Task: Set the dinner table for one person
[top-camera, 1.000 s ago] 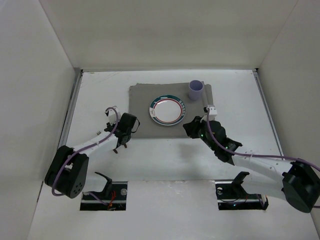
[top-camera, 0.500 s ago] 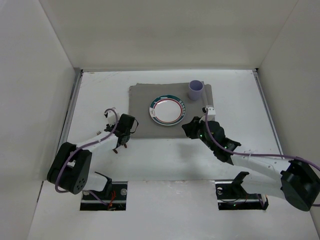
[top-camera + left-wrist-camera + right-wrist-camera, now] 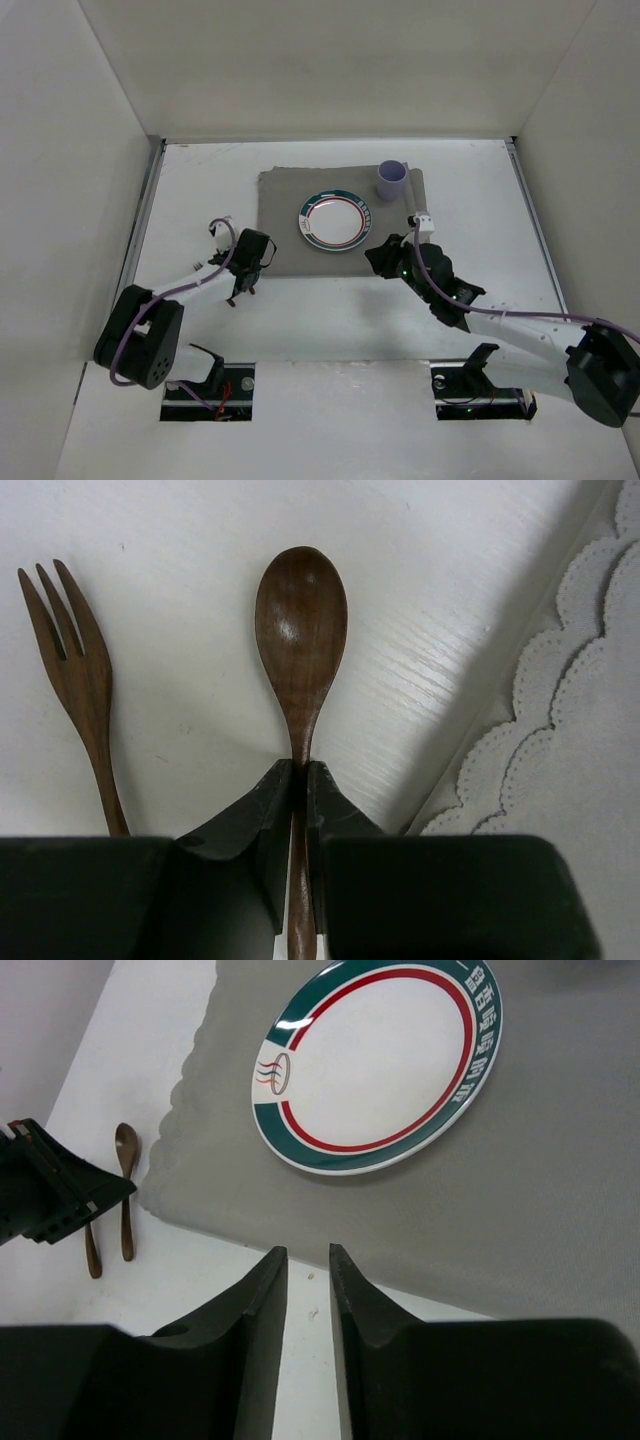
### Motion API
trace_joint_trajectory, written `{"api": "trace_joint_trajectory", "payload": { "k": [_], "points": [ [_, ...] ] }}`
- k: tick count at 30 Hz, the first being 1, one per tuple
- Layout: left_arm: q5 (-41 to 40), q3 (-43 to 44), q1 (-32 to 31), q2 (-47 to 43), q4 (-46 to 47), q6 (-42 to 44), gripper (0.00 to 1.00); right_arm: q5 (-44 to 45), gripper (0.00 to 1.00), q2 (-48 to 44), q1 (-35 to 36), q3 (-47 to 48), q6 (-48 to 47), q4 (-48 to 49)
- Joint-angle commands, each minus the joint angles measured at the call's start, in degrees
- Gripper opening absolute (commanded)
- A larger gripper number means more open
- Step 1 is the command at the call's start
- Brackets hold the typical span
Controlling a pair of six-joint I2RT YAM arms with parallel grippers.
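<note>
Left hand [image 3: 298,780] has barely moved, pinching the spoon [image 3: 300,620] handle low.

I'm looking into what seems a robotics lab test cell: plain white panels [image 3: 70,200] are boxing in a white counter [image 3: 330,330], metal rails [image 3: 142,215] are lining its sides, and two arms [image 3: 510,325] are sitting bolted at its near edge.

We look down from above on the whole table [image 3: 330,320]; both wrist views, close and low, share the spoon [image 3: 300,640].
</note>
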Motion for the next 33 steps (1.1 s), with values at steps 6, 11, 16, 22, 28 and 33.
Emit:
{"api": "trace_joint_trajectory", "payload": {
  "k": [6,11,16,22,28,33],
  "points": [
    [-1.0,6.1,-3.3,-15.3,-9.7,2.4,0.04,2.6,0.54,-5.2,-1.0,-1.4,0.5,3.0],
    [-0.1,16.0,-13.0,-12.0,-9.7,0.0,0.04,5.1,0.63,-8.6,-2.0,-2.1,0.6,2.3],
    [2.4,27.8,-22.1,1.6,-2.5,-1.0,0.04,9.2,0.65,-14.8,-5.3,-2.1,1.8,-3.2],
    [7.5,45.1,-26.8,19.8,0.3,-0.7,0.04,11.6,0.65,-27.0,-11.7,-4.4,5.9,-9.7],
    [9.8,59.7,-29.9,35.0,-1.1,-0.2,0.04,14.2,0.65,-35.2,-15.4,-4.8,6.5,-14.5],
    [9.7,66.6,-30.0,43.0,-3.4,-2.1,0.04,13.9,0.65,-33.6,-15.0,-5.2,6.4,-13.8]
  ]
}}
